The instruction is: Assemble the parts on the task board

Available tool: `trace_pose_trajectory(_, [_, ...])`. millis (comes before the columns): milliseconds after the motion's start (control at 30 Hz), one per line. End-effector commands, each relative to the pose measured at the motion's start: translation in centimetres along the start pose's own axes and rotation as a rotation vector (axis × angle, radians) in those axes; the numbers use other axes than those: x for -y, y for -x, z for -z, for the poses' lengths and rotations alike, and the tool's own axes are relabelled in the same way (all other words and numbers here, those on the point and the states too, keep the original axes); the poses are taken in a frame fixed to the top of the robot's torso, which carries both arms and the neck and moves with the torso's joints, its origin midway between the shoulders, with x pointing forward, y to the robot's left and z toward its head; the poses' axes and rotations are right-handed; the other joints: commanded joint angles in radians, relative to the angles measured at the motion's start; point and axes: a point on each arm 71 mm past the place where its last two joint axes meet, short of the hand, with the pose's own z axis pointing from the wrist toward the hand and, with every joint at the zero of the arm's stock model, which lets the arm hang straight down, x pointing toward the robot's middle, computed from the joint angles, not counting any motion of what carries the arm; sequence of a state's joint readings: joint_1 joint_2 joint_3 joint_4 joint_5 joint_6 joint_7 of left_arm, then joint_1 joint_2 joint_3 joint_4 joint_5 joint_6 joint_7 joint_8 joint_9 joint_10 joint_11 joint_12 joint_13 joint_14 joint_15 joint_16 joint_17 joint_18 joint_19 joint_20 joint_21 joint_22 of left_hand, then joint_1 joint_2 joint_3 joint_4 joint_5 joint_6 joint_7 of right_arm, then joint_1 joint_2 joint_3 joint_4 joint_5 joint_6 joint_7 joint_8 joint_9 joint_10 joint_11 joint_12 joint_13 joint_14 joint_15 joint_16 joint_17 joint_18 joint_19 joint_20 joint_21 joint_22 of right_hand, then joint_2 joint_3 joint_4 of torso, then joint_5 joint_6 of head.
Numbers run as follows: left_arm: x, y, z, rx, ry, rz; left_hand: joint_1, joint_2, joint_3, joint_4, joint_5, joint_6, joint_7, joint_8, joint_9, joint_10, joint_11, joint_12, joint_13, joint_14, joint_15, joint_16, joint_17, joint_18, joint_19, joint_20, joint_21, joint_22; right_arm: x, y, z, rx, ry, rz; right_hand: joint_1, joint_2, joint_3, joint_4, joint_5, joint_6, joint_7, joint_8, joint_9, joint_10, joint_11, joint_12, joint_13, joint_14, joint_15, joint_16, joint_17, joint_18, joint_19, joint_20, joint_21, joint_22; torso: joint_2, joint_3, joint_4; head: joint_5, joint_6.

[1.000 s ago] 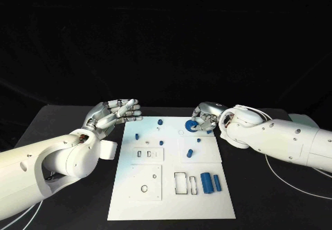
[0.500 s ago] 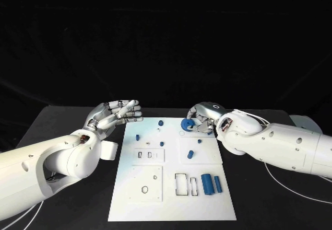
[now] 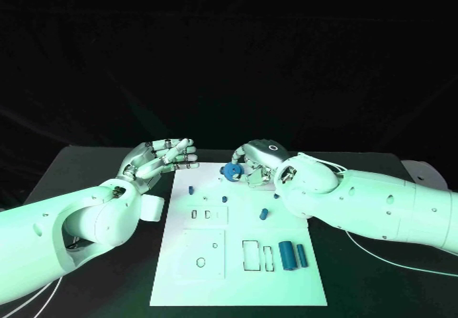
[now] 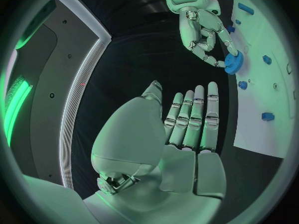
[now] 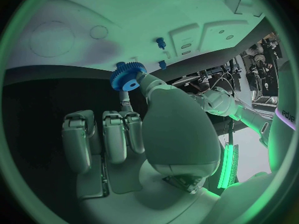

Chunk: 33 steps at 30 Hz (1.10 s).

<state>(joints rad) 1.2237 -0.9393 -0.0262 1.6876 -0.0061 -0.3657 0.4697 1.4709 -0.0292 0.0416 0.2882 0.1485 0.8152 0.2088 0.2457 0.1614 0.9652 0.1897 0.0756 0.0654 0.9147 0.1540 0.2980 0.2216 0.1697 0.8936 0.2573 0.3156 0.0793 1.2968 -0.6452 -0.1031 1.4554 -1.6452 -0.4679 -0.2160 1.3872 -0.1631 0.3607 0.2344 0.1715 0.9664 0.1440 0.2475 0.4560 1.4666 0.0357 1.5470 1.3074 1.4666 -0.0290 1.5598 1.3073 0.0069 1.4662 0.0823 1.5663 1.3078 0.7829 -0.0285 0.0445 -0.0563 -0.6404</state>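
My right hand [image 3: 256, 162] pinches a blue gear [image 3: 232, 171] just above the far end of the white task board [image 3: 239, 281]. The left wrist view shows that hand [image 4: 206, 32] with the gear [image 4: 234, 63] at its fingertips. In the right wrist view the gear [image 5: 127, 77] sits between the thumb and a finger, over the board's edge. My left hand [image 3: 160, 158] hovers off the board's far left corner, fingers apart and holding nothing. Small blue pegs [image 3: 191, 189] [image 3: 224, 198] [image 3: 263, 213] stand in the board. Two blue cylinders [image 3: 286, 254] [image 3: 300, 254] lie near its right edge.
Rectangular slots [image 3: 250, 255] and a small oval hole [image 3: 200, 262] are cut in the near half of the board. A white cable [image 3: 367, 257] runs over the black table to the right of the board.
My right hand has carried the blue gear leftwards along the board's far end, from the right side to about the middle. The left hand has stayed where it was.
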Motion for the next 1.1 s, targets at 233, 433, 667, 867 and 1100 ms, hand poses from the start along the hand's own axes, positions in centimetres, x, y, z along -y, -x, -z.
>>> trace_pose_trajectory(233, [0.0,-0.3,-0.1,-0.021,-0.005,0.013,0.007,0.004,-0.001,-0.005,-0.001,-0.003,0.039,-0.005,-0.001,0.001,0.008,-0.006,-0.001,0.000,-0.001,-0.003,0.001,0.014,0.007,-0.001,-0.005,-0.001,-1.3,-1.6,-1.5,0.006,0.007,0.047,-0.014,0.001,0.009,0.005,0.002,0.042,-0.035,0.011,0.017,0.090,-0.004,0.005,0.246,0.099,-0.006,0.004,0.240,-0.007,0.105,-0.007,0.005,0.263,0.001,-0.0006,-0.0006,0.001,-0.002])
trace_pose_trajectory(433, [0.0,-0.5,-0.2,-0.025,-0.005,0.014,0.007,0.004,-0.001,-0.005,-0.001,-0.003,0.039,-0.005,-0.001,0.001,0.008,-0.006,-0.001,0.000,-0.001,-0.003,0.001,0.014,0.007,-0.001,-0.005,-0.001,-1.8,-2.8,-2.0,-0.012,0.002,0.038,-0.015,0.001,0.009,0.005,0.002,0.041,-0.034,0.011,0.017,0.090,-0.004,0.005,0.247,0.099,-0.006,0.004,0.239,-0.007,0.105,-0.007,0.005,0.263,0.002,0.0009,-0.0005,0.004,-0.003])
trace_pose_trajectory(667, [0.0,-0.6,-0.3,-0.027,-0.005,0.015,0.007,0.004,-0.001,-0.005,-0.001,-0.003,0.039,-0.005,-0.001,0.001,0.008,-0.006,-0.001,0.000,-0.001,-0.003,0.001,0.014,0.007,-0.001,-0.005,-0.001,-2.2,-3.6,-2.3,-0.033,0.004,0.034,-0.021,-0.001,0.010,0.007,-0.002,0.039,-0.033,0.009,0.016,0.089,-0.003,0.004,0.245,0.099,-0.005,0.003,0.238,-0.007,0.105,-0.007,0.005,0.263,0.002,0.0013,-0.0029,0.008,-0.006])
trace_pose_trajectory(867, [0.0,-0.5,-0.3,-0.025,-0.004,0.014,0.007,0.004,-0.001,-0.005,-0.001,-0.003,0.039,-0.005,-0.001,0.001,0.008,-0.006,-0.001,0.000,-0.001,-0.003,0.001,0.014,0.007,-0.001,-0.005,-0.001,-2.2,-4.0,-2.6,-0.045,-0.003,0.039,-0.025,-0.003,0.011,0.008,-0.005,0.037,-0.032,0.008,0.016,0.088,-0.002,0.002,0.244,0.099,-0.004,0.003,0.237,-0.007,0.105,-0.007,0.005,0.263,0.001,0.0021,-0.0029,0.008,-0.007])
trace_pose_trajectory(1100, [0.0,-0.5,-0.3,-0.025,-0.003,0.015,0.007,0.004,-0.001,-0.005,-0.001,-0.003,0.039,-0.005,-0.001,0.001,0.008,-0.006,-0.001,0.000,-0.001,-0.003,0.001,0.014,0.007,-0.001,-0.005,-0.001,-2.1,-4.2,-2.8,-0.051,-0.018,0.045,-0.046,-0.016,0.016,0.015,-0.017,0.005,-0.018,-0.014,0.008,0.075,0.009,-0.014,0.230,0.098,0.005,0.002,0.233,-0.007,0.105,-0.001,0.005,0.263,0.002,0.0024,-0.0021,0.007,-0.007])
